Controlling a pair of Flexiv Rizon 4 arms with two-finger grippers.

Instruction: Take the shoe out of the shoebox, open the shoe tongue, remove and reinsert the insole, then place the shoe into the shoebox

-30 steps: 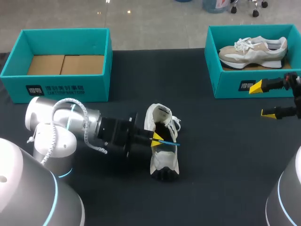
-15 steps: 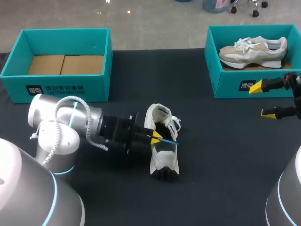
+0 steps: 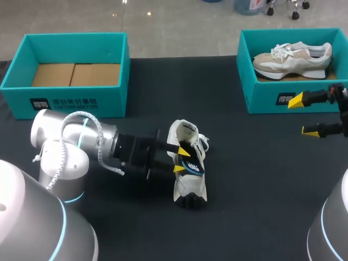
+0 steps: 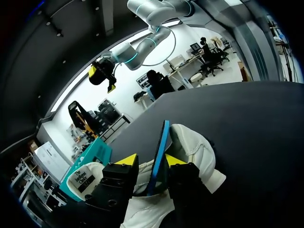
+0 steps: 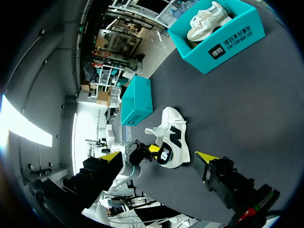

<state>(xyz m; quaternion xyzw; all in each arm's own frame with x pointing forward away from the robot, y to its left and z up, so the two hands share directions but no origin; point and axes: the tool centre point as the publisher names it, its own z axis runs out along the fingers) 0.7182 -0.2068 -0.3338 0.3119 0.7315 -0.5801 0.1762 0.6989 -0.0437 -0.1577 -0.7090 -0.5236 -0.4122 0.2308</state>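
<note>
At the left hand [image 3: 181, 160], a released state: yellow tips parted, low over the mouth of the white shoe [image 3: 190, 187]. Between its fingers, a blue insole [image 4: 160, 147] on edge, close against one finger and clear of the other, so not gripped from two sides. Upper end of the insole out past the tips; lower end hidden behind the fingers. Under and just ahead of the hand, the shoe itself, flat on the dark bench [image 3: 255, 179] near the middle, toe to the far side, heel to the near side, laces spilled to its right. From the left, the left arm [image 3: 81, 144], roughly level with the shoe's opening.

Further out, at the far left of the bench, a teal shoebox [image 3: 76, 100] with only a cardboard floor inside, well apart from the shoe. At the far right, a second teal box [image 3: 266, 100] with a beige sneaker [image 3: 293, 57] in it, toe to the left.

At the right edge, just on the near side of that second box, the right hand [image 3: 303, 115], likewise released, fingers wide with nothing between them, well apart from the white shoe.
</note>
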